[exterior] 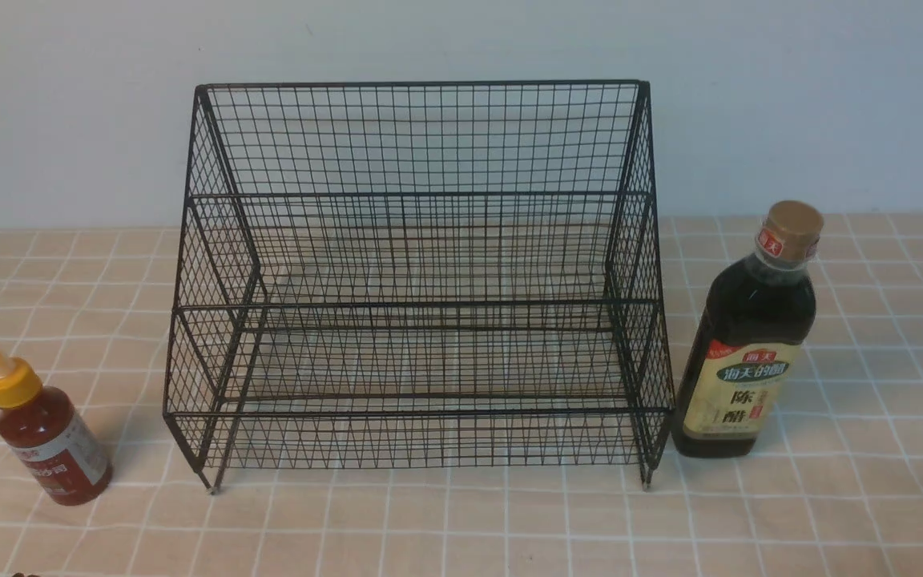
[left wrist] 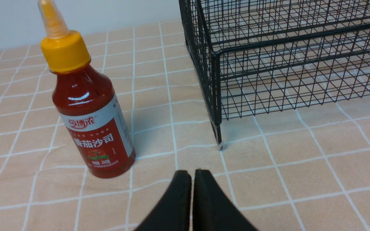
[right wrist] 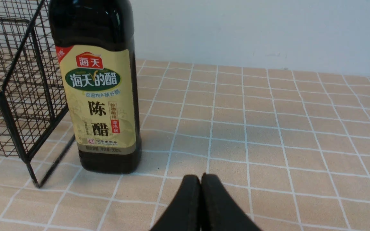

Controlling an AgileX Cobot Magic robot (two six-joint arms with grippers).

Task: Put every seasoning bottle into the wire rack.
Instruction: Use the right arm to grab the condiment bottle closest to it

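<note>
The vinegar bottle [exterior: 750, 344] is seen standing upright on the desk [exterior: 461, 529], just beside the right side panel of the wire rack [exterior: 421, 413] and outside it. Its body is of dark, glossy material, rounded at the shoulder and topped with a gold cap over a red neck band. On the cream label a red logo reading "海天" is printed, under it a green oval with "海天的醋", then the large black characters "陈醋"; "500mL" can be read at the label's foot.

The red sauce bottle [exterior: 49, 445] is placed on the desk to the left of the rack, apart from it and also outside it. It is a small, shiny red squeeze bottle with a yellow cap and a pale, tapered nozzle. "番茄沙司" is written in white on its red and white label; the finer print is too small to be read with certainty.

The rack is made of thin black wire mesh, with stepped tiers, sloped sides and a tall back, and nothing is held in it. The desk is covered with a peach cloth crossed by white grid lines, slightly wrinkled.

The left tool [left wrist: 193, 173] is closed completely, its black fingers pressed together and empty, near the sauce bottle. The right tool [right wrist: 201, 178] is likewise closed on nothing, near the vinegar bottle.
</note>
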